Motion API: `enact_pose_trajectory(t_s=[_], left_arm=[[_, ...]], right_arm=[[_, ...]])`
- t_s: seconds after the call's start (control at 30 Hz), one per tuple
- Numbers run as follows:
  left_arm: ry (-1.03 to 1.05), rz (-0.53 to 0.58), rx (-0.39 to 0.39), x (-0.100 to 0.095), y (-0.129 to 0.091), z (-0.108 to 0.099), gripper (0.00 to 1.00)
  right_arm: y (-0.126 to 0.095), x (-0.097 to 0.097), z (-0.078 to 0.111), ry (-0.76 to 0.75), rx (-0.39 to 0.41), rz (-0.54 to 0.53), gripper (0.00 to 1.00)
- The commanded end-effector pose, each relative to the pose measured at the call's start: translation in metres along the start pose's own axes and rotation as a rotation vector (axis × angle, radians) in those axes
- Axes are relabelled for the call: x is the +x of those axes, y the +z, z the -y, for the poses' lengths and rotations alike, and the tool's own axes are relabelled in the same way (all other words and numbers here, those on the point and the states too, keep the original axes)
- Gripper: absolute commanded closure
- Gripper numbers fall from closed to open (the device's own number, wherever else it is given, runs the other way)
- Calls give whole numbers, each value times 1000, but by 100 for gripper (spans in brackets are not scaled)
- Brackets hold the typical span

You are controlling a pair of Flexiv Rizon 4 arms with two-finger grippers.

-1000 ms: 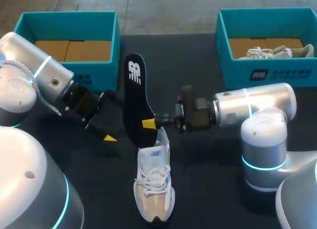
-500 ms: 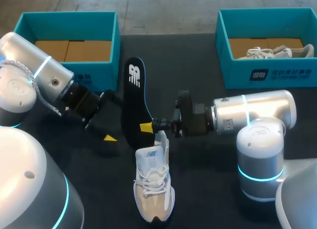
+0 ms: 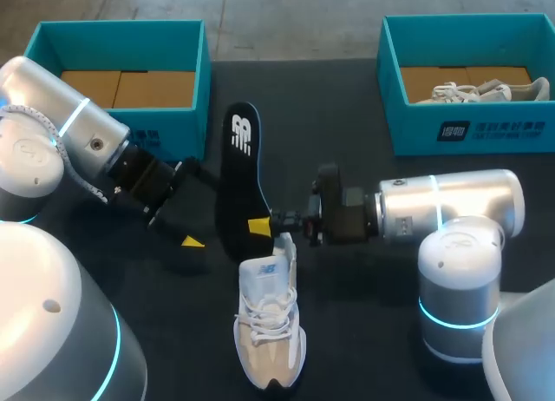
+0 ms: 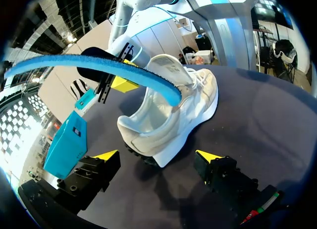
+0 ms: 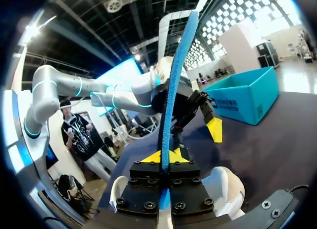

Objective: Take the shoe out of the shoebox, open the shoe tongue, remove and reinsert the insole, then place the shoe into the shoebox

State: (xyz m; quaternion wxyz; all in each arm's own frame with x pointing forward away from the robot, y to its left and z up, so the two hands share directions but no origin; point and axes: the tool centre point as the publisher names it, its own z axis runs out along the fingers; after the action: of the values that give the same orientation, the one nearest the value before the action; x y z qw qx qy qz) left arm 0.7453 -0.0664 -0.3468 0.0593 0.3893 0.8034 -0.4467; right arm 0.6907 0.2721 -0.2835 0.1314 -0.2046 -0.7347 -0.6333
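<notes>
The right gripper [image 3: 263, 224], clamped on one end of the insole [image 3: 238, 162], hangs just above the shoe [image 3: 270, 323], which lies unheld ahead of the left gripper [image 3: 192, 206], its fingers spread; pushed in, the insole may buckle or shove the shoe aside.

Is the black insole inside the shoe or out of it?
Out. The right claw pinches the insole, holding it up over the white shoe.
</notes>
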Motion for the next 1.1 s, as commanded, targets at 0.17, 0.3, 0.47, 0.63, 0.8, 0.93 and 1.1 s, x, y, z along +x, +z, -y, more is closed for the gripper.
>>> enact_pose_trajectory(t_s=[0.17, 0.3, 0.47, 0.63, 0.8, 0.93, 1.1], left_arm=[[0, -3, -2, 0, 0, 0, 0], [0, -3, -2, 0, 0, 0, 0], [0, -3, -2, 0, 0, 0, 0], [0, -3, -2, 0, 0, 0, 0], [0, -3, -2, 0, 0, 0, 0], [0, -3, -2, 0, 0, 0, 0], [0, -3, -2, 0, 0, 0, 0]], right_arm=[[-5, 0, -10, -20, 4, 17, 100], [-5, -4, -12, -22, 6, 19, 100], [-9, -10, -13, -32, -9, 10, 100], [-15, -15, -16, -51, -20, 17, 100], [-19, -21, -17, -59, -20, 21, 100], [-19, -25, -15, -50, -20, 20, 100], [-18, -28, -13, -39, -7, 27, 100]])
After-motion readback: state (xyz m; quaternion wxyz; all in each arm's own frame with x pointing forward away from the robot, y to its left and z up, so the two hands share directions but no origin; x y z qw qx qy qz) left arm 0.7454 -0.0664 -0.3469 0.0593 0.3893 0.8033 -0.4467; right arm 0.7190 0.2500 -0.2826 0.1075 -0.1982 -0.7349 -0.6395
